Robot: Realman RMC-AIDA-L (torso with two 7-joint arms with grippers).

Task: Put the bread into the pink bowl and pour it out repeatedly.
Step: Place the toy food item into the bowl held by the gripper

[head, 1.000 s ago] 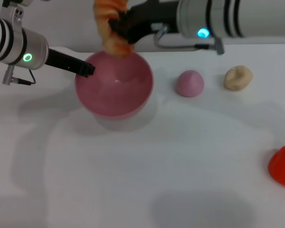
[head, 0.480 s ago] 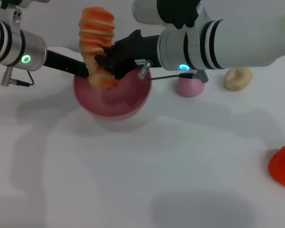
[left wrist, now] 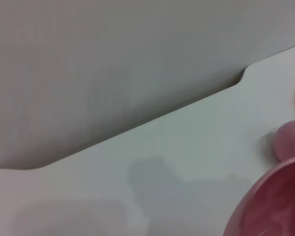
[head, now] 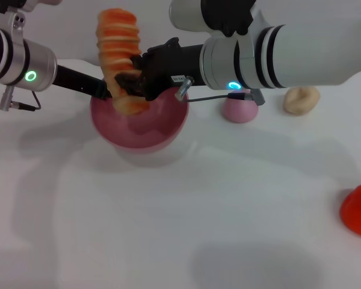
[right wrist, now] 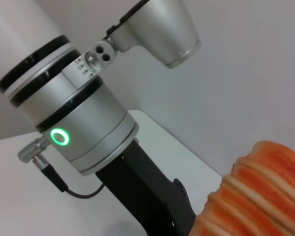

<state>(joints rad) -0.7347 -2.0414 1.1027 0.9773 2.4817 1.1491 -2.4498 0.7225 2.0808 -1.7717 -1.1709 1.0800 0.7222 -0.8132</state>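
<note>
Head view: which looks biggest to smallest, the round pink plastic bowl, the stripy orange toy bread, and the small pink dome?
1. Round pink plastic bowl
2. Stripy orange toy bread, held upright and nearer the camera, so its size is less sure
3. Small pink dome
</note>
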